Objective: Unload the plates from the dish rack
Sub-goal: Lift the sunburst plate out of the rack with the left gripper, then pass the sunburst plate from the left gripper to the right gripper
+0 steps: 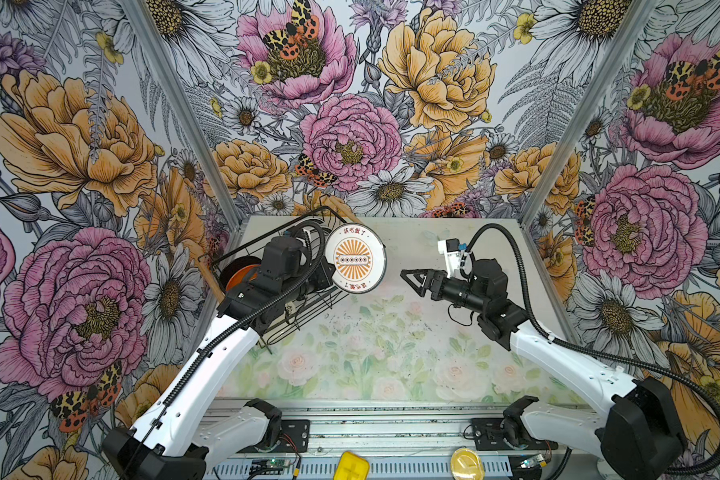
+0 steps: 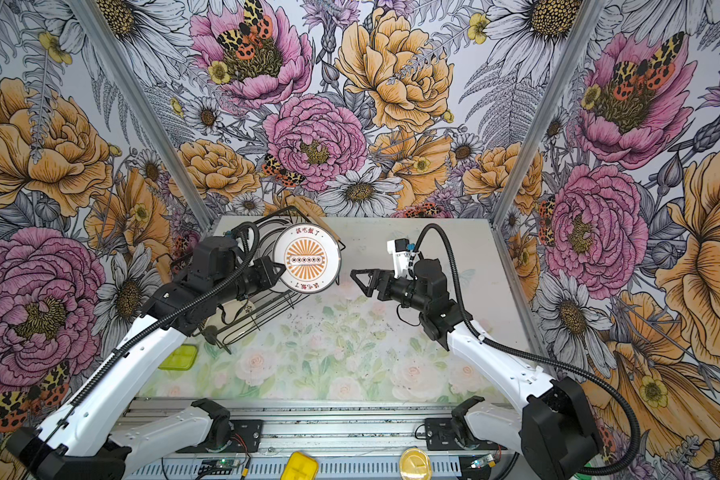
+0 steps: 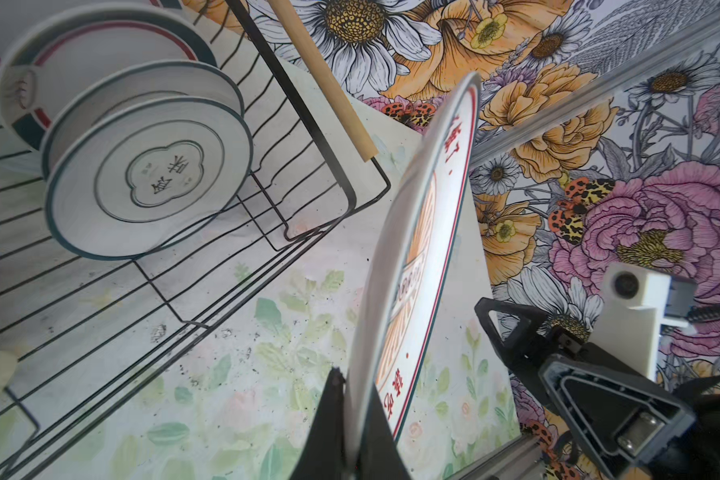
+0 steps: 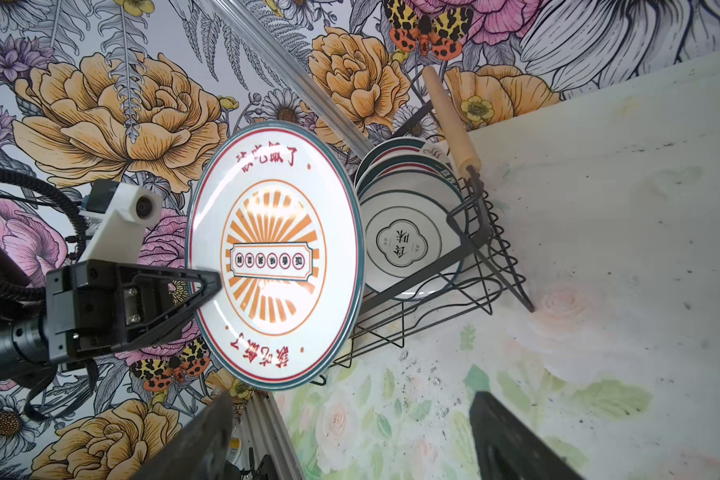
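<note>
One sunburst plate [image 1: 354,259] was gripped upright by its rim in the left gripper [image 3: 350,411], above the table [image 1: 371,353] just beside the dish rack [image 4: 474,232]; the right gripper [image 1: 411,282] was seen spread and empty, near it.

1 rack [image 1: 308,307], 5 lg plates [image 3: 150,178], sm plates [image 1: 245,275] count unclear

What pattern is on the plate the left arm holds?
The plate has an orange sunburst, red characters, teal rim; clearest in the right wrist view.
</note>
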Available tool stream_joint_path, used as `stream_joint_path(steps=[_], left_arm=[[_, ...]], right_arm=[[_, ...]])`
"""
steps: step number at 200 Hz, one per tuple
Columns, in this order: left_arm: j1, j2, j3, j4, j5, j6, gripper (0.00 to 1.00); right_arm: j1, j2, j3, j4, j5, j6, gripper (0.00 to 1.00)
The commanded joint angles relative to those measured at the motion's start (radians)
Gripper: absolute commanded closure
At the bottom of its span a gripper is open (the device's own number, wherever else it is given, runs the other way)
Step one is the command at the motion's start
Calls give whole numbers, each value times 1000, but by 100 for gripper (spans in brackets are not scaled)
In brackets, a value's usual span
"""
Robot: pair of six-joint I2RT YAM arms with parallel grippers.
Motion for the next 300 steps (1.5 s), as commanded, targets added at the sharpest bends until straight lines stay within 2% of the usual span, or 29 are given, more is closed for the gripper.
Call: stream_joint_path(steps=[1,31,69,130,202,217,241,254,263,300], left_arm=[[-32,-53,-83,282,77,-166,100],[-36,-58,-144,332,116,-193,100],[-38,-55,-220,457,181,-263,100],[-79,-36,-254,482,183,-273,100],[-135,34,-260,525,160,-266,100],[-137,44,-252,515,156,-249,100],[-135,48,-235,490,141,-216,80],[-135,49,-224,473,128,-200,65],[-134,45,-221,472,122,-191,56],[-108,22,-169,379,102,-135,41]], right_arm=[[47,6,-30,117,95,56,14],[97,15,-55,166,135,79,19],[112,52,-99,266,151,120,29],[114,87,-154,478,177,191,45],[112,133,-157,581,151,248,70],[112,123,-159,579,146,247,78],[108,99,-165,559,147,245,94],[104,83,-166,538,152,241,100],[99,73,-168,529,153,235,100],[24,23,-165,443,114,187,100]])
